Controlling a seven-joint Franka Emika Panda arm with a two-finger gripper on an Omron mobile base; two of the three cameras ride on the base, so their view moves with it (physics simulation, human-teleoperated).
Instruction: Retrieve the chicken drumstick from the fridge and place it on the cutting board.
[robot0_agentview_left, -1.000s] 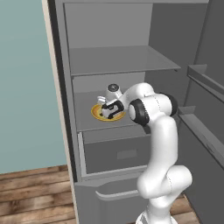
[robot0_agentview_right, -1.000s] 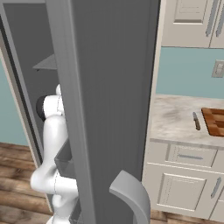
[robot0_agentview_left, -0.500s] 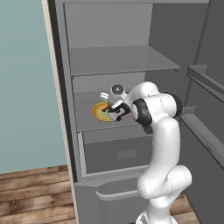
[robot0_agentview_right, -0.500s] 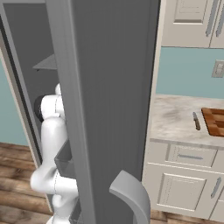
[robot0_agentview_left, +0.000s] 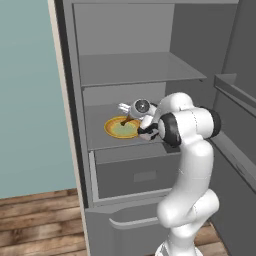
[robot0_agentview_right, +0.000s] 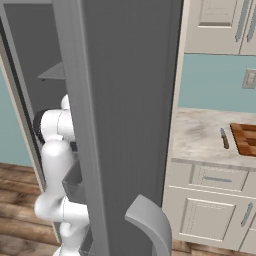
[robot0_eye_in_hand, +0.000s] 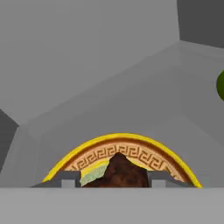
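Dark two-finger end effector (robot0_eye_in_hand: 114, 180) pinches the small brown chicken drumstick (robot0_eye_in_hand: 119, 171) — held above the round yellow-rimmed plate (robot0_agentview_left: 121, 128) on the tall grey fridge's (robot0_agentview_left: 130, 75) middle shelf.

The white arm rises from the base at the lower right of the left base view, its lower links stacked near upright, then bends at a dark-banded elbow joint and reaches left and forward at shelf height. The wrist is turned so the hand points leftward and slightly down. The gripper (robot0_agentview_left: 128, 118) sits at the end of that reach. In the hand view the gripper (robot0_eye_in_hand: 114, 178) shows two grey fingertips (robot0_eye_in_hand: 66, 179) set apart, with a brown item between them. From the right base view the upper arm and shoulder links appear, upright.
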